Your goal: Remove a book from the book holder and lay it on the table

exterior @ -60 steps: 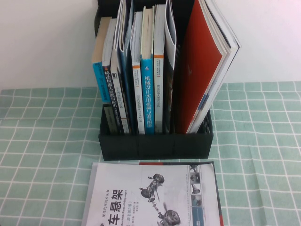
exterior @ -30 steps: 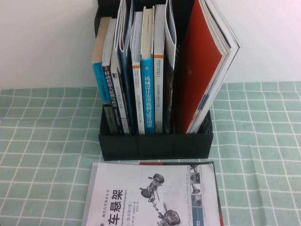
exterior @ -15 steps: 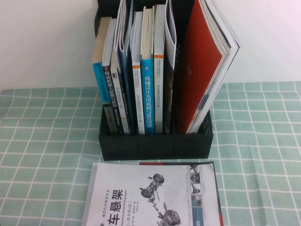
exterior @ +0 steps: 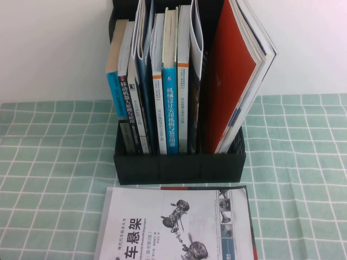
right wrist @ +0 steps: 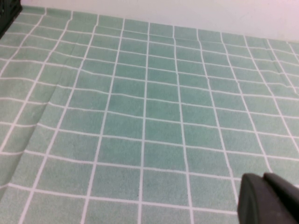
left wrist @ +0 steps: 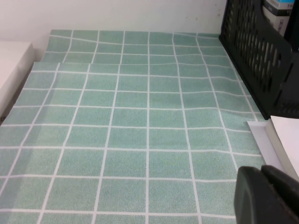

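The black book holder (exterior: 179,168) stands at the middle back of the green gridded table (exterior: 49,162). Several books and magazines stand upright in it, spines and edges toward me. I cannot tell the book apart among them. Neither arm shows in the high view. In the left wrist view my left gripper (left wrist: 261,173) is shut and empty, well above the cloth to the left of the holder (left wrist: 261,56). In the right wrist view my right gripper (right wrist: 264,179) is shut and empty over bare cloth to the right of the holder.
A white magazine with a car-suspension picture (exterior: 173,227) lies flat in front of the holder; its corner (left wrist: 285,135) is close to my left gripper. A red-covered magazine (exterior: 233,76) leans in the holder's right section. A white wall rises behind.
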